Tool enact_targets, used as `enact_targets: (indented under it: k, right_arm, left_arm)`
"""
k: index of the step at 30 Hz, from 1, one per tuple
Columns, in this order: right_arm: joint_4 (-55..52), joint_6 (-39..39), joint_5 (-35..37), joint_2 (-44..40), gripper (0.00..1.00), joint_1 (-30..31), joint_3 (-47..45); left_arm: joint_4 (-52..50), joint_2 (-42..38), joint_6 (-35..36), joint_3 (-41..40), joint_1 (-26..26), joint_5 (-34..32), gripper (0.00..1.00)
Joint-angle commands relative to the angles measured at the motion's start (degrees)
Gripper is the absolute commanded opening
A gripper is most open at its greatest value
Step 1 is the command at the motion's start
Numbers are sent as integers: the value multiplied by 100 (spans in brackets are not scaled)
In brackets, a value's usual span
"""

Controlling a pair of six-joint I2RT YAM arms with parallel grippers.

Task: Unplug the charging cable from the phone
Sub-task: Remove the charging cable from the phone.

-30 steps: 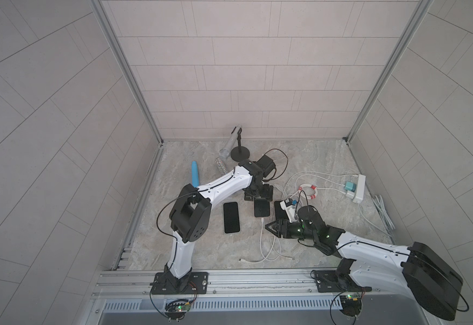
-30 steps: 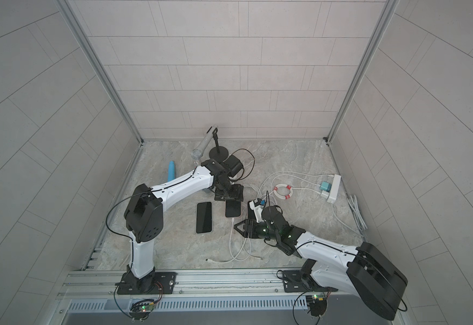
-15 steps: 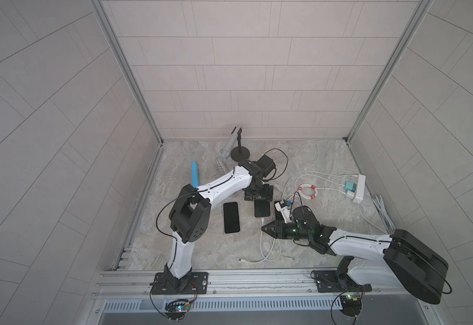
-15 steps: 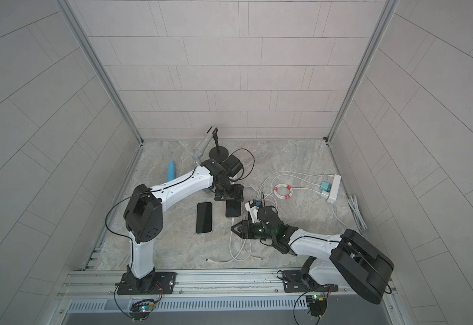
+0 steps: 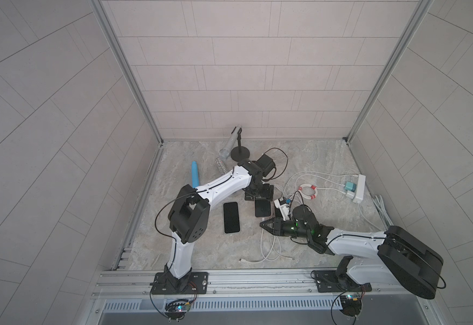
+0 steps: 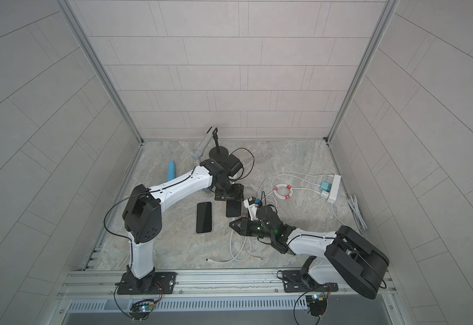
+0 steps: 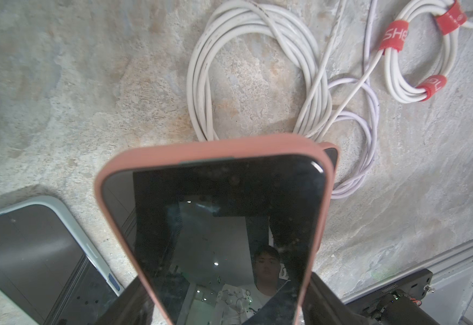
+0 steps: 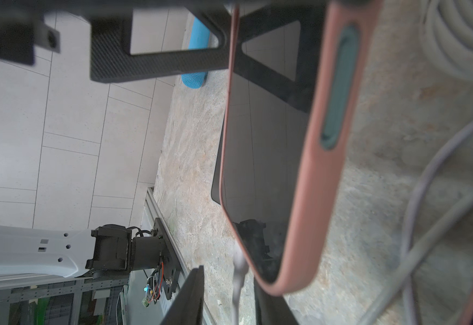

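With left gripper (image 5: 258,194) jaws shut on far end of phone (image 5: 263,208), braces it against pull; with right gripper (image 5: 263,224) jaws part open, straddles charging cable (image 8: 238,270) plug at phone's near end; grips nothing yet.

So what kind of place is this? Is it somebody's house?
Probably not; it looks like a robot test booth. A left arm and right arm are bolted to a metal rail, plain panel walls box in a table, and phones, cables and a power strip lie out.
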Motion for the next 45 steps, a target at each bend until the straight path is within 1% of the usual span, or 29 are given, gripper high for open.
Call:
enact_targets:
  k: [1,26,29,45]
  right_arm:
    - [160,12,84,30,29,39,57]
    - [409,129,60,198,2,91,-18]
    - [434,140,45,220,0,107,-22]
    - [672,209,30,404,0,197,-62]
  left_arm:
    - [26,-326,-3,-60,24,116,0]
    - [93,-434,-16,-196,29,94,0]
    - [99,-402,-7,-180,41,58,0]
    - [95,-305,23,42,217,-84,0]
